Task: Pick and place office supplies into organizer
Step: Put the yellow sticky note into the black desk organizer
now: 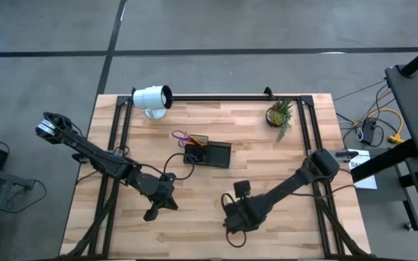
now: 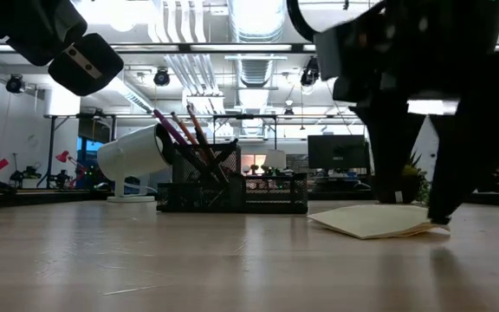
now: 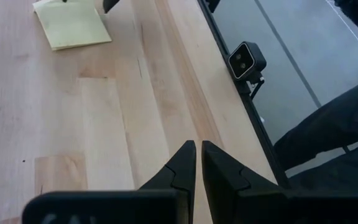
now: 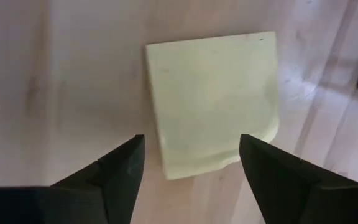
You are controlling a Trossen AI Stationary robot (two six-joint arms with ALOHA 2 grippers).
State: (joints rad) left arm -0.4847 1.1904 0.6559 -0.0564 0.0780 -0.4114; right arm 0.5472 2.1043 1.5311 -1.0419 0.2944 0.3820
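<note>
The yellow sticky-note pad (image 4: 213,102) lies flat on the wooden table, also seen in the low view (image 2: 375,219) and the left wrist view (image 3: 72,23). My right gripper (image 4: 190,140) is open and hovers just above the pad, one finger on each side of its near part; in the high view (image 1: 234,216) it hides the pad. My left gripper (image 3: 199,144) is shut and hovers over bare table near the near edge (image 1: 154,206). The black organizer (image 1: 210,154) sits mid-table, with purple-handled scissors (image 1: 181,135) and pens (image 2: 184,130) leaning out of its taller section.
A white cylindrical lamp-like object (image 1: 153,98) lies at the far edge and a small potted plant (image 1: 280,114) stands at the far right. A small camera (image 3: 247,60) is mounted on the table's near edge. Bare wood lies between the two grippers.
</note>
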